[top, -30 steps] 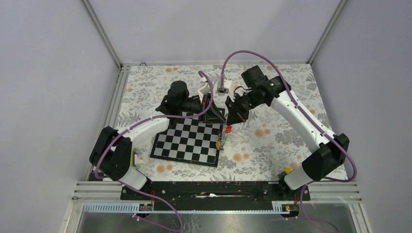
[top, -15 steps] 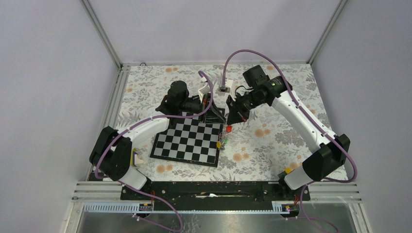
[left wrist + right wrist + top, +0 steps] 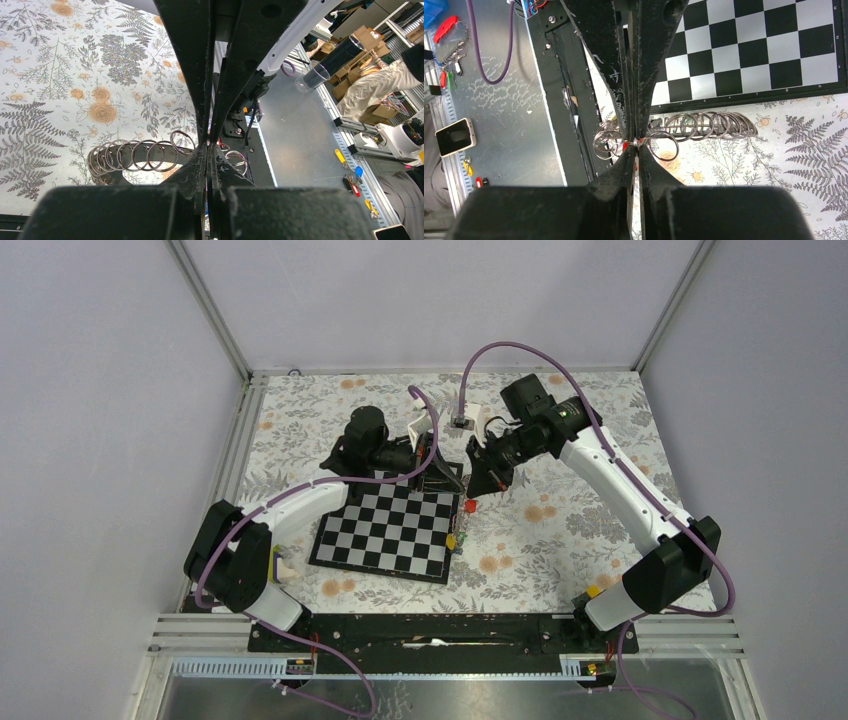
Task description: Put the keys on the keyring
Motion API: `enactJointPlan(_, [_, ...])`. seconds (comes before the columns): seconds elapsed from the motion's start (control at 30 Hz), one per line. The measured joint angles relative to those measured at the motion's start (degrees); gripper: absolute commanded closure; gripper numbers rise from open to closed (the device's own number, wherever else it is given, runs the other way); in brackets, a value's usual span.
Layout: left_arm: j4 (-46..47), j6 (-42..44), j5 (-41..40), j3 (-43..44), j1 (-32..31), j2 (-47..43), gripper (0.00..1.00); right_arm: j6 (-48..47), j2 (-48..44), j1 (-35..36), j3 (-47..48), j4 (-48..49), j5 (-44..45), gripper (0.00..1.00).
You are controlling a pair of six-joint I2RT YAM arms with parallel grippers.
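Observation:
The keyring (image 3: 704, 127) shows as a row of grey wire loops hanging over the flowered cloth, with more loops (image 3: 606, 142) bunched on the other side of the fingers. My right gripper (image 3: 636, 144) is shut on its wire, with a red tag (image 3: 625, 146) beside the tips. My left gripper (image 3: 207, 150) is shut, tip to tip with the right gripper (image 3: 209, 139). Loops (image 3: 135, 155) lie at its tips, but no held wire shows. From above, the left gripper (image 3: 452, 485) and right gripper (image 3: 478, 490) meet over the board's far right corner. A red-tagged key (image 3: 469, 506) hangs below them, and yellow and green tags (image 3: 451, 538) sit lower.
A chessboard (image 3: 385, 535) lies on the flowered cloth under and left of the grippers. The black base rail (image 3: 430, 632) runs along the near edge. A small white part (image 3: 425, 425) and a cable plug (image 3: 460, 423) sit behind the grippers.
The right wrist has hardly moved. Both arms and the hanging tags have stayed where they were.

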Motion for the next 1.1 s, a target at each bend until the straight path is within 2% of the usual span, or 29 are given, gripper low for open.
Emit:
enactJointPlan(0.1, [-1.44, 1.03, -0.07, 0.07, 0.0, -0.31, 1.0, 0.28, -0.13, 0.0, -0.2, 0.42, -0.02, 0.8])
enactJointPlan(0.27, [-8.87, 5.81, -0.02, 0.52, 0.0, -1.49, 1.0, 0.35, -1.14, -0.07, -0.22, 2.03, -0.13, 0.73])
enactJointPlan(0.5, [-14.34, 8.7, 0.09, 1.7, 0.13, -1.49, 1.0, 0.7, -4.07, -0.35, -2.95, 6.34, -1.07, 0.53])
enactJointPlan(0.6, [-14.43, 8.15, 0.33, 2.43, 0.37, -1.49, 1.0, 1.05, -4.72, -1.18, -3.91, 8.13, -1.95, 0.52])
enactJointPlan(0.73, [-10.05, 3.15, 0.87, 2.36, 0.79, -1.49, 1.0, 2.16, -6.45, -3.15, -5.55, 11.28, -3.23, 0.52])
enactJointPlan(0.9, [4.76, -8.72, 1.42, 0.26, 1.27, -1.46, 1.0, 3.8, -9.7, -5.44, -7.67, 14.27, -6.27, 0.53])
enactJointPlan(1.1, [14.47, -16.9, 1.31, -2.03, 1.33, -1.31, 1.0, 5.31, -10.62, -5.77, -9.35, 16.44, -10.16, 0.58])
